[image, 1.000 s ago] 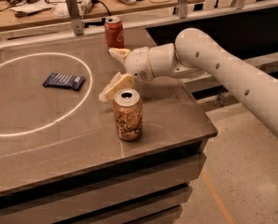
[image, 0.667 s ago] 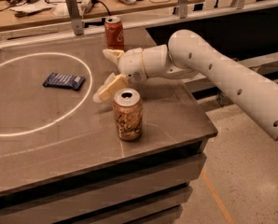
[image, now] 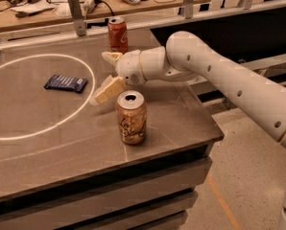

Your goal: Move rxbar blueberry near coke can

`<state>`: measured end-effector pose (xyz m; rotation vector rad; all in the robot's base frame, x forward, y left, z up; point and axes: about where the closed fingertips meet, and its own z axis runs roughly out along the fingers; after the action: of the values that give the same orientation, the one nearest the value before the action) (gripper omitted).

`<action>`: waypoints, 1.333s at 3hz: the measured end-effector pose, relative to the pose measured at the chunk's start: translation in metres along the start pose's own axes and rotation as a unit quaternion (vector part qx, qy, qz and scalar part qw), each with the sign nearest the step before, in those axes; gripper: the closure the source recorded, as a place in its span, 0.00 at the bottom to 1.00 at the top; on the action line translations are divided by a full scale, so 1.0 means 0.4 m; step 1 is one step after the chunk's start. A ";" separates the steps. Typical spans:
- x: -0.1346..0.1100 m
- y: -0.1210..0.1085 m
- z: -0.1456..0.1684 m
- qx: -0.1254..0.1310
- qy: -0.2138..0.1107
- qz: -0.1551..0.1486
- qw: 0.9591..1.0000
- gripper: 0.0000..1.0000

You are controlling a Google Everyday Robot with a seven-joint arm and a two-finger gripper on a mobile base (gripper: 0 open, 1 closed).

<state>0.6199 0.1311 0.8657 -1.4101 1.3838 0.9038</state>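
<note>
Warm, subdued indoor light, soft shadows; pale hand (image: pixel 102 76) brightly lit above table (image: pixel 47 143), fingers (image: pixel 110 87) spread.

A single camera looks down obliquely at the table (image: pixel 47 147) from its near side, fairly close; the gripper (image: pixel 101 77), fingers spread, sits just upper left of frame centre.

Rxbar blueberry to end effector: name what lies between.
Camera view: only bare table and the white circle line separate rxbar blueberry from the open end effector hovering to its right.
</note>
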 end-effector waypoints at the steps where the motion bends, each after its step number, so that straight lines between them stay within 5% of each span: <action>1: 0.001 -0.002 0.019 0.002 0.006 0.004 1.000 0.00; 4: 0.022 -0.008 0.081 0.005 0.048 0.025 0.999 0.00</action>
<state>0.6274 0.1591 0.8483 -1.4330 1.4988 0.8692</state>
